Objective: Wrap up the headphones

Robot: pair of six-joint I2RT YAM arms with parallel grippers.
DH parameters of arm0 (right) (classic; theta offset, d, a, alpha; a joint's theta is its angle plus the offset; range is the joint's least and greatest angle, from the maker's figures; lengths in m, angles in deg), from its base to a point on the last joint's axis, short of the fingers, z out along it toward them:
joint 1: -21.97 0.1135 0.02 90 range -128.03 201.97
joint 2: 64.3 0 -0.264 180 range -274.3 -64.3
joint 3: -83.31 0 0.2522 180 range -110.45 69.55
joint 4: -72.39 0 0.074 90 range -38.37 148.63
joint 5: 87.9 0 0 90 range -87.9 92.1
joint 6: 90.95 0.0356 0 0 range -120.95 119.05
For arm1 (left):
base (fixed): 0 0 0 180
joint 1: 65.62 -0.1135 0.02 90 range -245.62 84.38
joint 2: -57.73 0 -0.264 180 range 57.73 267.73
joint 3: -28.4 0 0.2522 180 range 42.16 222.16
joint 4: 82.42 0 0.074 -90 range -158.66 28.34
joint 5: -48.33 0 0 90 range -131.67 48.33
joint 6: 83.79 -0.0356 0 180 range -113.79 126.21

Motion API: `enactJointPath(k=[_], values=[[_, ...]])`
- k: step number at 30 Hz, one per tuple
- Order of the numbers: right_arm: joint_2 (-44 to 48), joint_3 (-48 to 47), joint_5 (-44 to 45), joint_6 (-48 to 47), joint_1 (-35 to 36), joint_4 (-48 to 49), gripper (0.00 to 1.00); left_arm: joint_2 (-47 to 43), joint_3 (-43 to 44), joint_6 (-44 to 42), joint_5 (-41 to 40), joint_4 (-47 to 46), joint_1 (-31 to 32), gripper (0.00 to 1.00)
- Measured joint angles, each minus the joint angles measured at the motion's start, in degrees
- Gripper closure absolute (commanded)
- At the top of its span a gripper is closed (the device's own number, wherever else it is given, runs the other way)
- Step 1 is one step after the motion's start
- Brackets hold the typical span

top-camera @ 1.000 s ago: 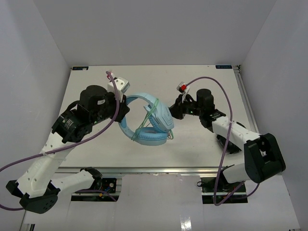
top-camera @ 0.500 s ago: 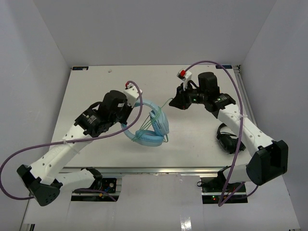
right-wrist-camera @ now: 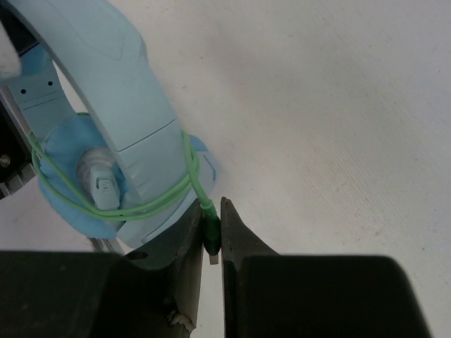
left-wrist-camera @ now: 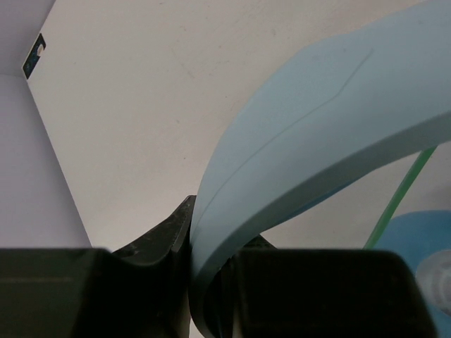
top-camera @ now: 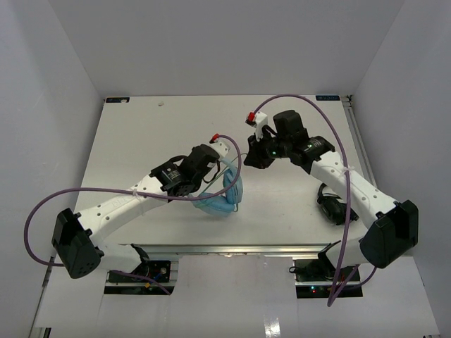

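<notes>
The light blue headphones (top-camera: 227,191) are near the table's middle, held up on edge. My left gripper (top-camera: 211,167) is shut on their wide headband (left-wrist-camera: 310,141), which fills the left wrist view. The pale green cable (right-wrist-camera: 151,201) is wound in several loops around the earcup and its yoke (right-wrist-camera: 116,120). My right gripper (top-camera: 248,156) is just right of the headphones and is shut on the cable's green plug end (right-wrist-camera: 211,236). A short length of cable (top-camera: 227,159) runs from the plug to the headphones.
Black headphones (top-camera: 332,204) lie on the table at the right, under my right forearm. The white table (top-camera: 141,134) has walls at the left, back and right, and a metal rail along its front edge (top-camera: 232,248).
My left gripper has lowered the headphones and turned them more on edge. My right gripper has moved up a little, still gripping the cable's end.
</notes>
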Motion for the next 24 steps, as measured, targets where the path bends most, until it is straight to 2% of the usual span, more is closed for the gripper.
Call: enactJointPath(k=[7,13,24], values=[[0.30,-0.08,4.23,0.07,4.30,-0.17,0.92,0.31,-0.69,0.82,-3.95,-0.58,0.00,1.00],[3.60,2.62,4.56,1.74,6.26,0.13,0.92,0.65,-0.36,3.74,-5.60,-0.24,0.17,1.00],[6.16,7.18,4.06,12.48,10.34,8.55,0.92,4.06,2.43,13.06,-8.43,4.41,0.65,1.00]])
